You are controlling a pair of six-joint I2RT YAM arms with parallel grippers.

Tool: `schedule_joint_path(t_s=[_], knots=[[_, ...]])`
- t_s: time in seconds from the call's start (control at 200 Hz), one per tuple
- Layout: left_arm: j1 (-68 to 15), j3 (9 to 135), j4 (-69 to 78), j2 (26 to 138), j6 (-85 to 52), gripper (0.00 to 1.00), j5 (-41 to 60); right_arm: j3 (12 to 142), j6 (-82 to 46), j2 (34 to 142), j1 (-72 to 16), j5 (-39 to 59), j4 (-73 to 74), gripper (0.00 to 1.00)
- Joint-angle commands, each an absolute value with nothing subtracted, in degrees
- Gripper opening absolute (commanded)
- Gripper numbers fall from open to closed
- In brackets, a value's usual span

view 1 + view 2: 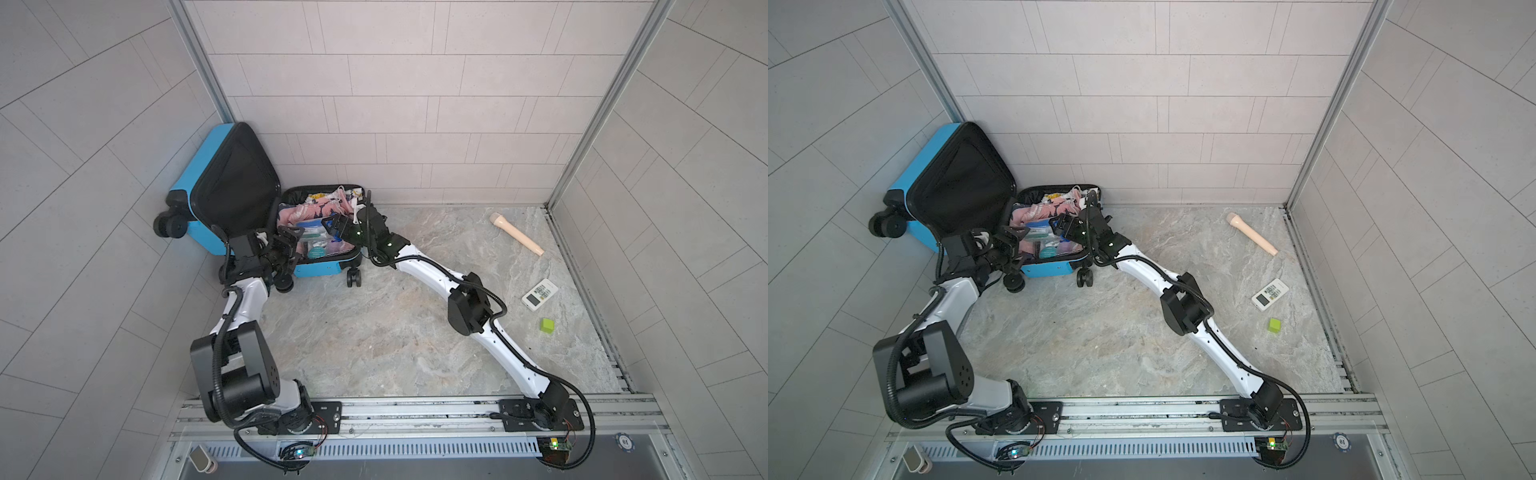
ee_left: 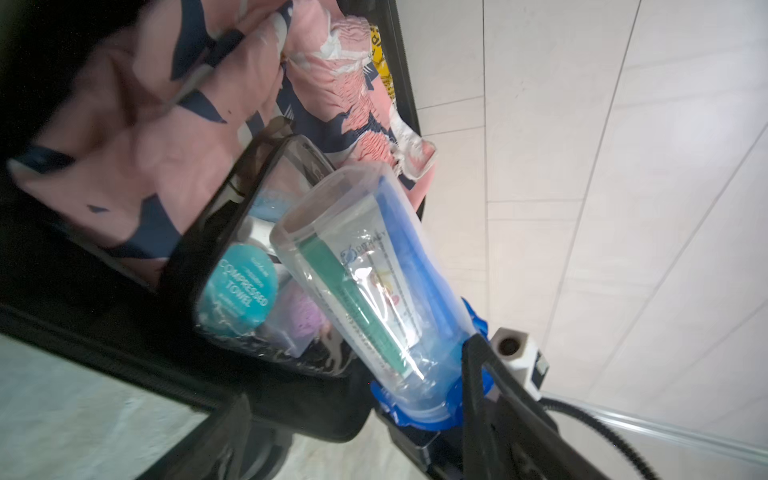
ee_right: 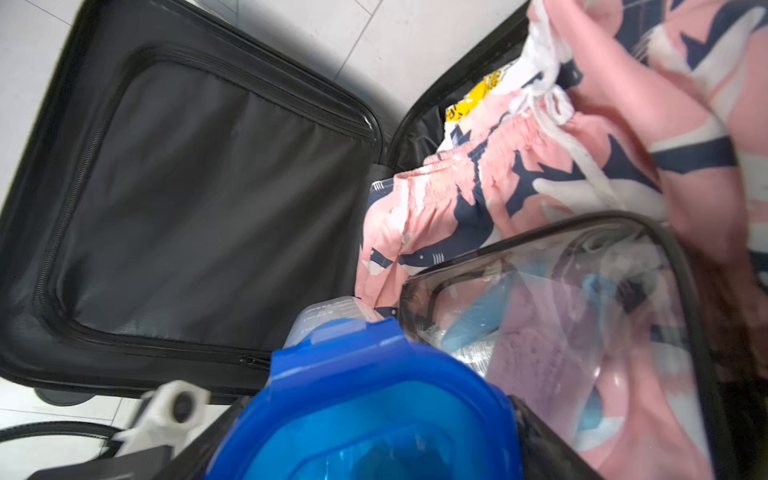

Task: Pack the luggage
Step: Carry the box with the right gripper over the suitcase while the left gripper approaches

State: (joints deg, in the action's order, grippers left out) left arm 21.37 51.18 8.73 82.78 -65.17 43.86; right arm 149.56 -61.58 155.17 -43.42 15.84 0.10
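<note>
**Tiled corner, case open and partly filled**

Grey tiled walls close in a marbled floor (image 1: 374,332). The luggage (image 1: 316,269) sits in the far left corner with its lid (image 3: 208,187) thrown back against the wall. Its open lower half lies directly beneath both sets of fingers.

The left gripper (image 1: 286,247) hovers at the near rim with its fingers spread and nothing between them. The right gripper (image 1: 334,226) reaches in from the opposite side. The blue cap (image 3: 374,395) of a clear toothbrush case (image 2: 374,282) sits right between its fingers, which stand wide. Whether they press on the cap or are clear of it cannot be told.

Beyond the right fingers, the far end of the toothbrush case leans on the clear toiletry pouch (image 3: 561,332). Past that lie pink shark-print clothes (image 3: 478,199), all inside the shell.

Packing looks well along. The clothes and pouch are in, and the toothbrush case is at the point of being settled beside them. The lid half holds nothing loose, and it has yet to be swung over and zipped.

Well apart from either set of fingers, on the right arm's side of the floor, lie a beige microphone-shaped object (image 1: 517,234), a white remote (image 1: 539,294) and a green cube (image 1: 547,325). Whether these belong in the luggage the pictures do not say.
</note>
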Motion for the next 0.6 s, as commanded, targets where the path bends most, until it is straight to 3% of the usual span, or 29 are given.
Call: schedule_joint_path(t_s=[0.0,0.315,0.595], knots=[[21.29,48.98,26.51,84.63,-83.19,0.98,48.11,151.44,-62.96,153.72,-43.95,15.99,7.23,0.69],[19.89,48.36,41.76,89.59,-96.8,0.98,44.76,149.28,-66.19,151.61,-44.87,17.91,11.29,0.67],[17.42,50.4,45.53,93.86,-99.33,0.99,45.48,148.21,-64.96,149.68,-45.77,18.8,10.53,0.67]])
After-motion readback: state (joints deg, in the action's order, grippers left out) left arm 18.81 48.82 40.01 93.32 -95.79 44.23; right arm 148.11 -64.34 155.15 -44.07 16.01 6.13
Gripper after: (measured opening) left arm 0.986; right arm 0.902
